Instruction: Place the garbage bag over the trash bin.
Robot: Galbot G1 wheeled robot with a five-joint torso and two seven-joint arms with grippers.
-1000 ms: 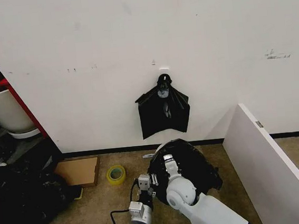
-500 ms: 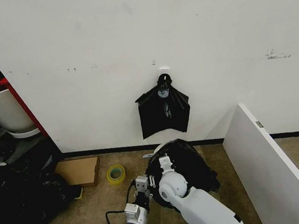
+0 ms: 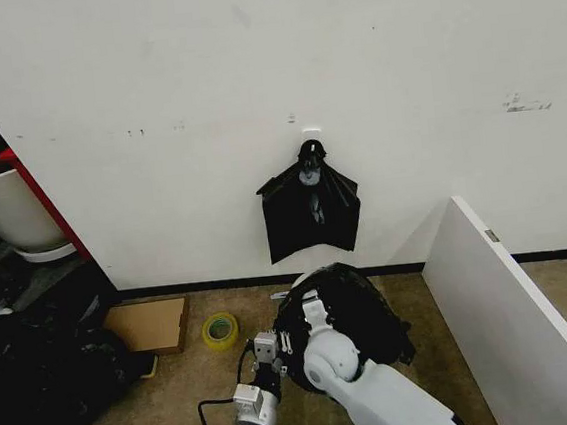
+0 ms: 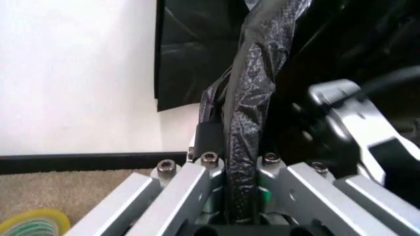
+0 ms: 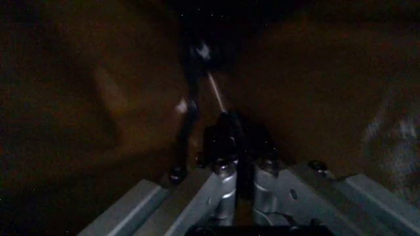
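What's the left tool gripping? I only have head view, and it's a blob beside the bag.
Observer: In the left wrist view, the left tool is shut on a bunched, crinkled fold of the bag. The fold runs up from between its fingers.
Operator: And the right one?
Observer: In the right wrist view, the right tool has its fingers together, with darkness all around. I can't tell whether any film is pinched between them.
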